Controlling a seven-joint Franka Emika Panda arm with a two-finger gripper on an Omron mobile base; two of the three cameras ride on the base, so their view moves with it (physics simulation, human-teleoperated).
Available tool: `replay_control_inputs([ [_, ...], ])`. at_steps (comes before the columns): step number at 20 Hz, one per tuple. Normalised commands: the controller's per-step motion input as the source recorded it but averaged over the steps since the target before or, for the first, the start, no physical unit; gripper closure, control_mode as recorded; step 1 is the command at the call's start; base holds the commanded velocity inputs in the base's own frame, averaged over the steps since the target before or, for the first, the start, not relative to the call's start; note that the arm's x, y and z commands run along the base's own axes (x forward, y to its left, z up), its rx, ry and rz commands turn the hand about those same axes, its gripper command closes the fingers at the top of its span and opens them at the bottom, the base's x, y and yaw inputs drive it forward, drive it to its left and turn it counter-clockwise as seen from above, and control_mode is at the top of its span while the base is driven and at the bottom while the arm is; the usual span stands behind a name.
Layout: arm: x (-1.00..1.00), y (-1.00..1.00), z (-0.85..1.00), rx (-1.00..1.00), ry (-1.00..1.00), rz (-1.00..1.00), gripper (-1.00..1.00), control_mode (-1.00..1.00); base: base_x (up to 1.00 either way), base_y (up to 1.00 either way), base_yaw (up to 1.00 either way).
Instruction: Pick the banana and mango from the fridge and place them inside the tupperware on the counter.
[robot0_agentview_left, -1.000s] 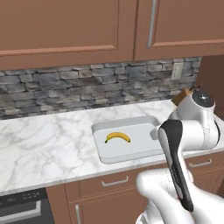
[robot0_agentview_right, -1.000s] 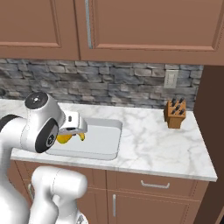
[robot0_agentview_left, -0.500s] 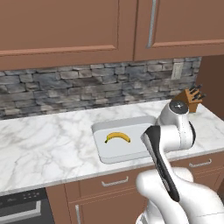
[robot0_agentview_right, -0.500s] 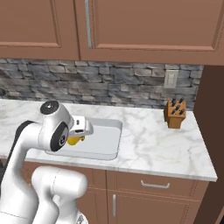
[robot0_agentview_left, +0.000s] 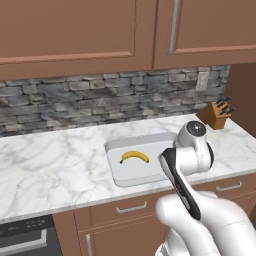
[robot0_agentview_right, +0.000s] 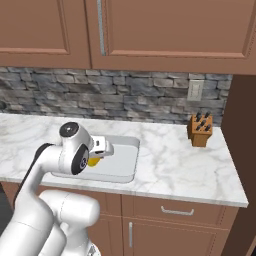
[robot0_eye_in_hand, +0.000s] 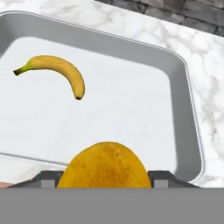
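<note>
One banana in tupperware — mango seemingly between fingers.

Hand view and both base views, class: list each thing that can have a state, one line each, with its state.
banana: lying loose in the tray.
mango: held in the claw, above the tray's near edge.
tray: on the counter, holding one fruit.
claw: shut on the mango.
knife block: upright, knives in.

No readable text, labels, brands or numbers on anything in view.
</note>
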Motion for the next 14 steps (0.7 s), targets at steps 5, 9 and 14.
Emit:
replay_control_inputs([
  [5,0.38,-0.19,-0.02,0.0,0.02,0.0,1.0,-1.0,0.0,0.0,0.0],
  [9,0.36,-0.07,-0.05,0.0,0.09,0.0,1.0,-1.0,0.0,0.0,0.0],
  [14,0.34,0.0,-0.22,0.0,0.07,0.0,1.0,-1.0,0.0,0.0,0.0],
])
